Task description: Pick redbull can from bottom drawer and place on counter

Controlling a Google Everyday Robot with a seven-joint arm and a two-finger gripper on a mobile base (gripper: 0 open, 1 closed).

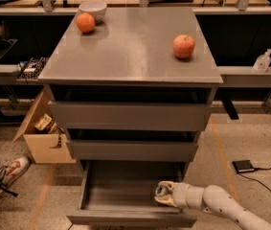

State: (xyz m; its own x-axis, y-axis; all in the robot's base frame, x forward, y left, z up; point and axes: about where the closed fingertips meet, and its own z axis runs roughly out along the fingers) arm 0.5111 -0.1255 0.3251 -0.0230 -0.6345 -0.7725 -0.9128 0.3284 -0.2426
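We record plain grey, faintly glossy, on the counter point(130, 47), and matching grey on the bottom drawer point(120, 195), darker inside. The gripper point(166, 194) — at the drawer's near right corner — is cream-white; redbull can point(160, 191) in it silvery-blue. Far-left fruit point(85, 22) orange, right fruit point(184, 46) red-orange, bowl point(93, 8) white, cardboard box point(44, 145) at left tan.
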